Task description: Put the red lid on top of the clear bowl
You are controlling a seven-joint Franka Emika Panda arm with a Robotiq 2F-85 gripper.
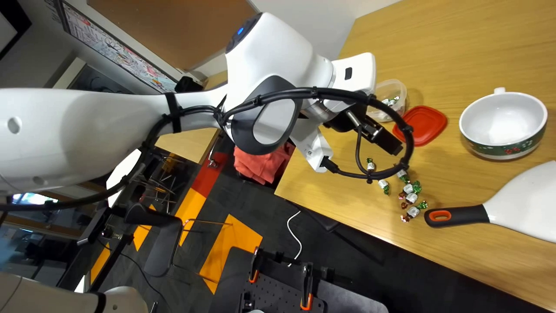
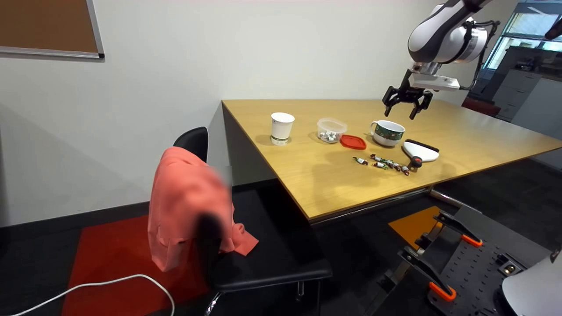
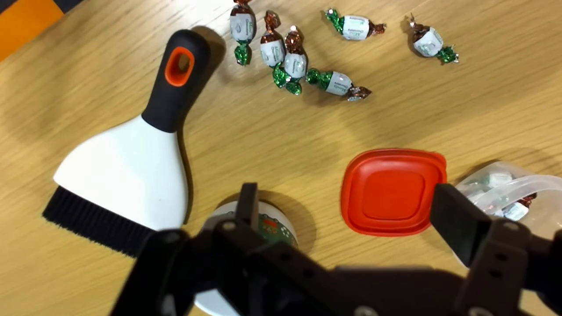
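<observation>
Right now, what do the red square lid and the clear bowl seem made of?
Red square lid: probably satin plastic, given its moulded rim and recessed panel. Clear bowl: likely smooth, slightly cloudy plastic; white-wrapped candies show through its wall.

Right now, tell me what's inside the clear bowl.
Several wrapped candies lie inside the clear bowl. In the wrist view, the gripper covers part of the bowl. Whatever lies beneath the upper candies is hidden, so no sure count.

One lid (image 3: 394,194), six loose candies (image 3: 295,66)

Gripper (image 2: 399,114) spread wide, perhaps tilted
</observation>
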